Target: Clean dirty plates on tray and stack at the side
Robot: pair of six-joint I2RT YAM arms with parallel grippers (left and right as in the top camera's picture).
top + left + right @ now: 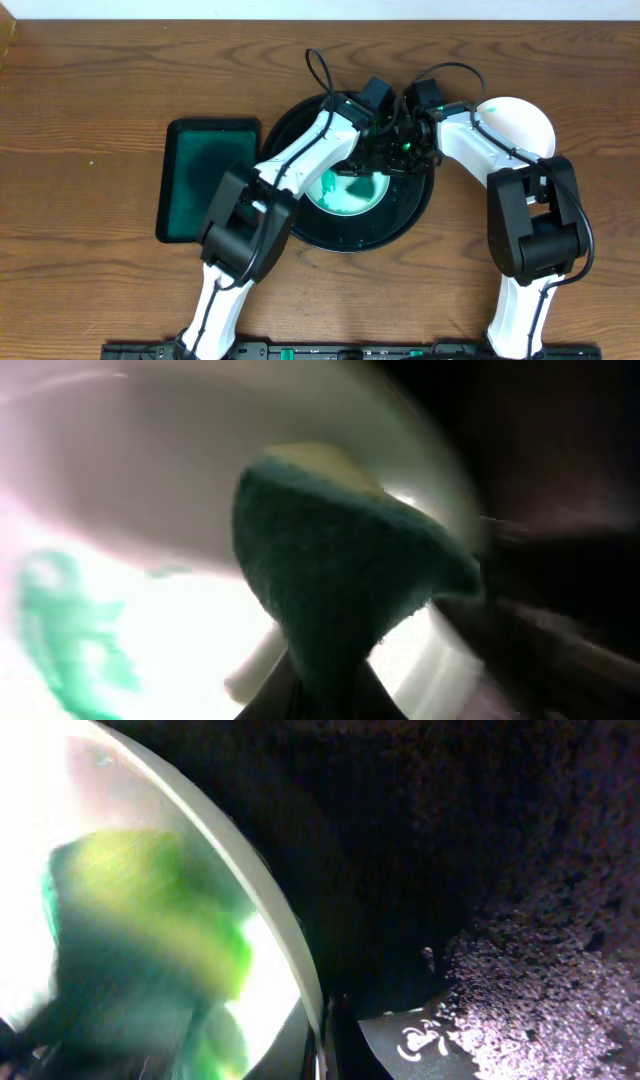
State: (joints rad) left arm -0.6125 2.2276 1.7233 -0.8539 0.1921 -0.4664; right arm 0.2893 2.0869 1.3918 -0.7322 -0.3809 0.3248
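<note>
A white plate [352,195] with teal smears [60,630] lies on the round black tray [402,224]. My left gripper [368,158] is shut on a green sponge with a yellow back [340,560], pressed onto the plate [150,650]. In its own wrist view the left gripper [325,702] pinches the sponge's lower end. My right gripper [402,148] is at the plate's far right edge. In the right wrist view this gripper [322,1040] is shut on the plate's rim [250,860], with the sponge [150,940] blurred beyond. A second white plate [520,125] with a teal smear rests on the bare wood to the right.
A rectangular dark green tray [205,180] lies left of the black tray. Both arms cross over the black tray from the near edge of the table. Brown tabletop [100,80] surrounds everything.
</note>
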